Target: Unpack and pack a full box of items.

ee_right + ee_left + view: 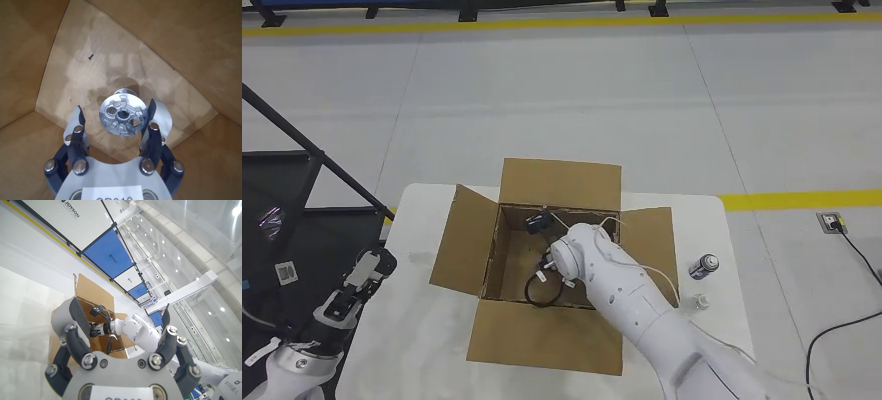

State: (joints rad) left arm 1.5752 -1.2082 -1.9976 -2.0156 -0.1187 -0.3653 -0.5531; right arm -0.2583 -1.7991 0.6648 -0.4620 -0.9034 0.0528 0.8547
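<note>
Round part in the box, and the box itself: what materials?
Round part: looks like cast metal, possibly aluminium; matte grey with a brighter rim and moulded ribs. Box: cardboard, likely corrugated; plain brown, matte, with creased folds and a scuffed floor.

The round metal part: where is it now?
The round metal part stands on the floor of the cardboard box in the right wrist view, between the open fingers of the right gripper; a screw lies farther off.

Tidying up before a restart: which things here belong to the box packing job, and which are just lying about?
Job: cardboard box, metal wheel inside it, can and small bottle beside it.
Lying about: tiny screw in the box, floor socket.
</note>
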